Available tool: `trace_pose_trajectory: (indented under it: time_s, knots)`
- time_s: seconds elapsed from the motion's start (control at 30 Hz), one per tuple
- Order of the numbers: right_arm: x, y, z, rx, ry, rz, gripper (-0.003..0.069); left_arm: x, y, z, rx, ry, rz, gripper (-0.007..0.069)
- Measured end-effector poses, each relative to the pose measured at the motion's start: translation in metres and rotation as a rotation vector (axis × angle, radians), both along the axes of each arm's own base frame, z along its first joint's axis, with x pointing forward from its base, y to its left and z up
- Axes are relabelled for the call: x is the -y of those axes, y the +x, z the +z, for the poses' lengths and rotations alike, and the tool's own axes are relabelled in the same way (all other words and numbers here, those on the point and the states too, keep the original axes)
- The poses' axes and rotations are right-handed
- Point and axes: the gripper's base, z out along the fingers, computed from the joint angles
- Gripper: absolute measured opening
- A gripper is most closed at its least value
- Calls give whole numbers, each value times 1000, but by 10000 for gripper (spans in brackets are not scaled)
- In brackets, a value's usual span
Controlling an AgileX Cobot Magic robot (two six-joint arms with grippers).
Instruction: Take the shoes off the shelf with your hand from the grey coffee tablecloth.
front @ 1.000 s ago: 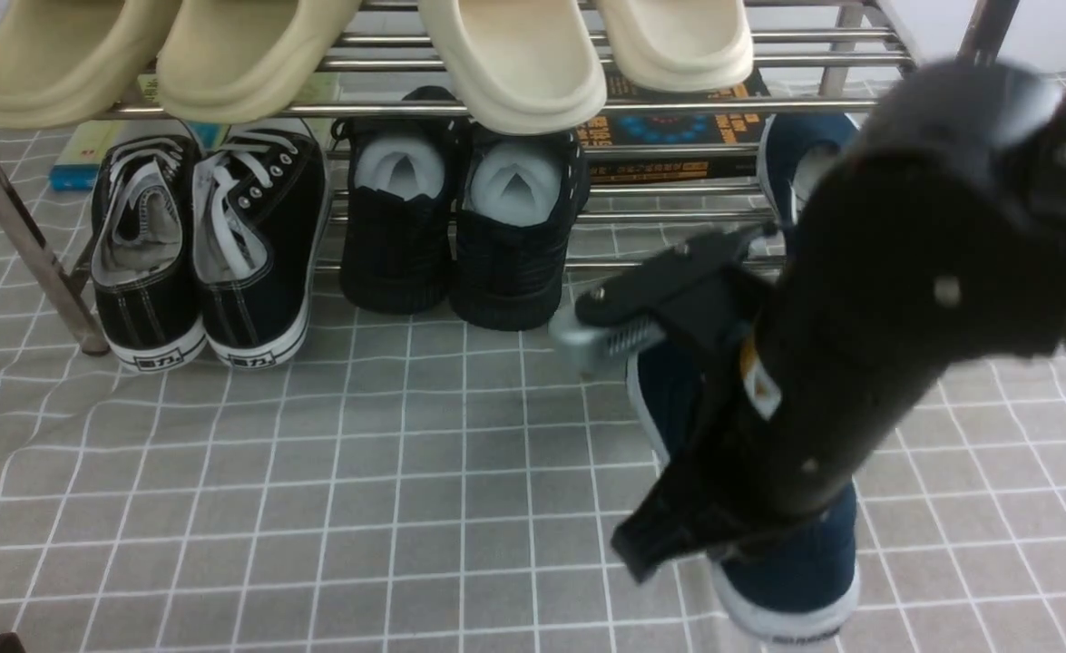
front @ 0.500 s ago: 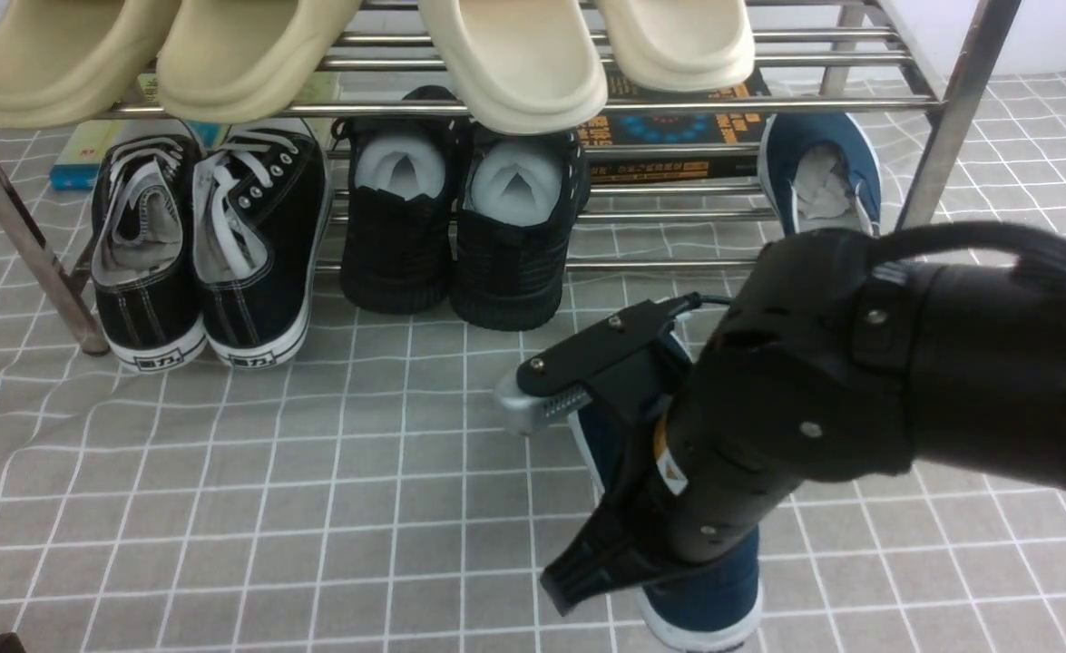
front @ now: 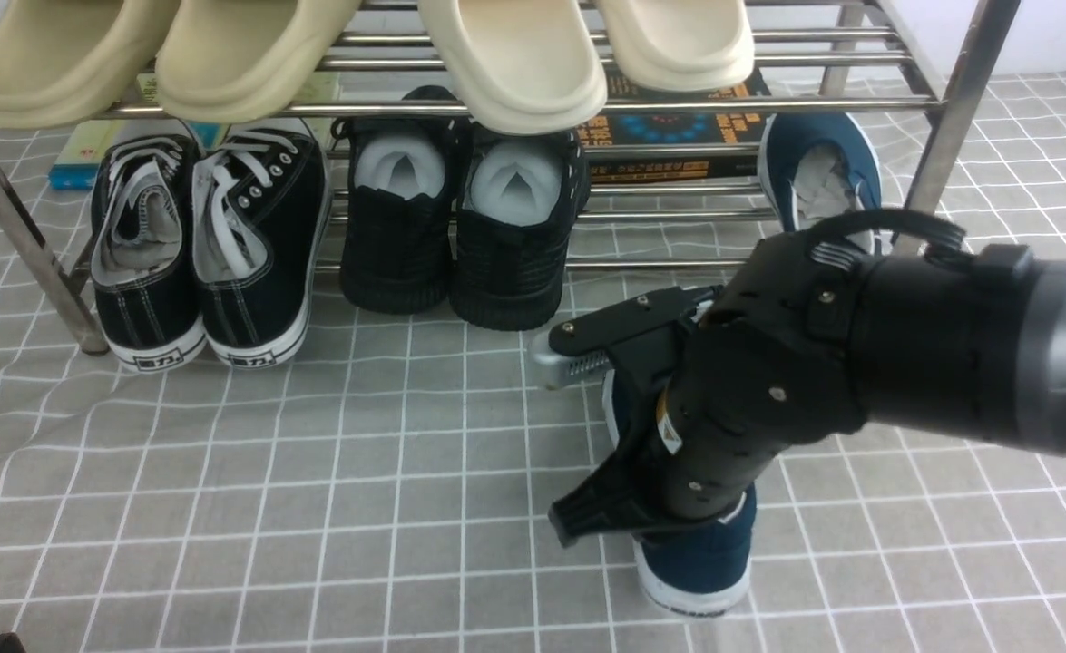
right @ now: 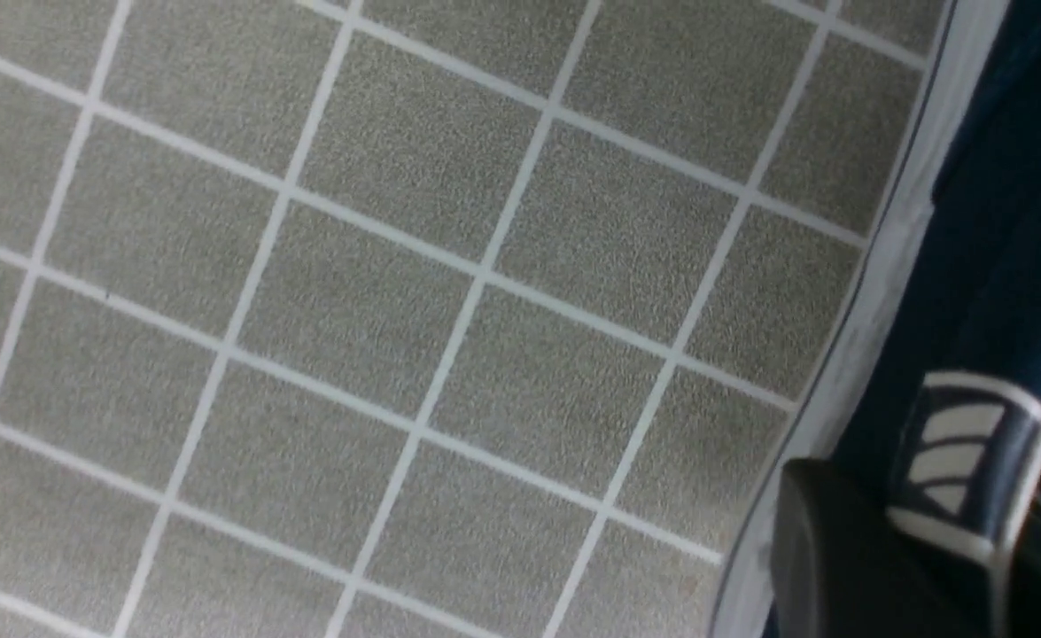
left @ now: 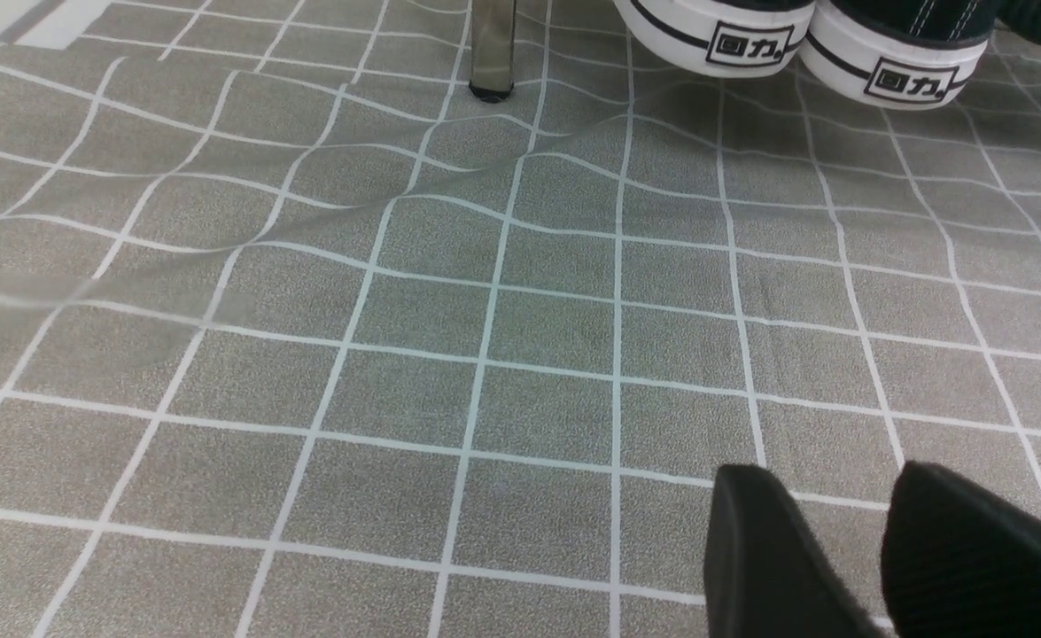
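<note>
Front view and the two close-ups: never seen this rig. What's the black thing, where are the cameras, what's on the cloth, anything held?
A two-armed robot. The wide picture looks forward from between its arms; the black bulk is its right arm. Each close-up comes from a camera on one wrist. On the grey checked cloth stands a metal shelf with black shoes. The right arm is over one navy shoe on the cloth; its grip is hidden. The left gripper is open, empty.

The grey grid cloth (front: 315, 472) carries the shelf (front: 947, 127) and one navy shoe (front: 700, 553).
</note>
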Motion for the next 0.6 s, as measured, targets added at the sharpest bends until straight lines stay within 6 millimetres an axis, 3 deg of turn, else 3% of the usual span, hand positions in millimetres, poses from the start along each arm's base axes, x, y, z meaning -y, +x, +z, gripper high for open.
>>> trace_pose_trajectory:
  time_s: [0.1, 0.13, 0.2, 0.27, 0.3, 0.43, 0.6]
  knots:
    - [-2, 1, 1, -1, 9, -3, 251, 0, 0, 0, 0, 0, 0, 240]
    - [-2, 1, 1, -1, 10, -3, 251, 0, 0, 0, 0, 0, 0, 240]
    - [1, 5, 15, -6, -10, -2, 372, 0, 0, 0, 0, 0, 0, 240]
    - [3, 8, 23, -2, -20, 0, 402, 0, 0, 0, 0, 0, 0, 240]
    - [10, 17, 44, 30, -34, 2, 439, 0, 0, 0, 0, 0, 0, 240]
    - [33, 46, 80, 159, -70, -37, 463, 0, 0, 0, 0, 0, 0, 240]
    - [61, 74, 89, 272, -113, -94, 465, 0, 0, 0, 0, 0, 0, 240]
